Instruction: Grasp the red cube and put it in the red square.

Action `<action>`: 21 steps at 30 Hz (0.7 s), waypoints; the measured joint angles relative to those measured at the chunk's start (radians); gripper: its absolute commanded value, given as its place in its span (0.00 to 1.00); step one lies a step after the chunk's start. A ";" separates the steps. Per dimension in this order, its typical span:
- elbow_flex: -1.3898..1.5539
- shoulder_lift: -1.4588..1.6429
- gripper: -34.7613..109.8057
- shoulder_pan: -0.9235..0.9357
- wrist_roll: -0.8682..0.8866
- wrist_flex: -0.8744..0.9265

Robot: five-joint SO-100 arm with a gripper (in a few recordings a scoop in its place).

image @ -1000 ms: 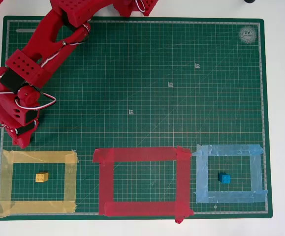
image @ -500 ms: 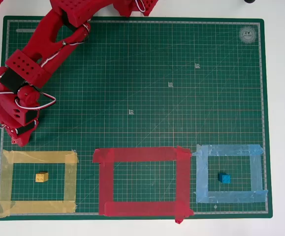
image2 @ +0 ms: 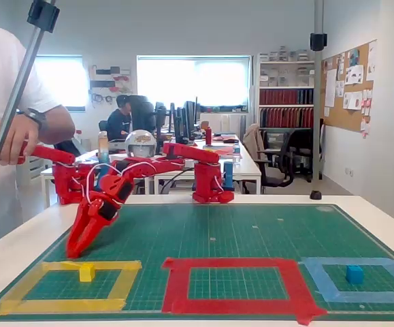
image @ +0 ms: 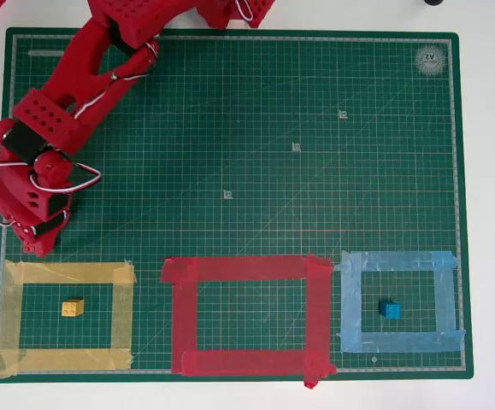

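My red gripper [image: 40, 246] points down at the mat's left edge, just above the yellow tape outline; the fixed view shows the gripper [image2: 74, 251] with its tip at or just above the mat. Its fingers taper together into one red wedge, and red on red hides any gap or anything held there. The red cube is hidden; I cannot pick it out anywhere on the mat. The red square [image: 247, 315] lies at the front middle, seen also as the red square [image2: 235, 283], with nothing inside it.
A yellow block [image: 73, 307] sits inside the yellow tape outline [image: 124, 314] at the front left. A blue block [image: 390, 310] sits inside the light blue outline [image: 445, 303] at the front right. The green cutting mat [image: 315, 154] covers the table. A person [image2: 6, 122] stands at the left.
The gripper has closed slightly at the mat's left edge, staying just above the yellow outline. Blocks and tape outlines have not moved.
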 measured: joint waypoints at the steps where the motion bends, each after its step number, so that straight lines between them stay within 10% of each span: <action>1: 0.000 0.000 0.24 -0.011 -0.003 -0.012; 21: 1.023 0.762 0.24 -0.489 -0.005 -0.233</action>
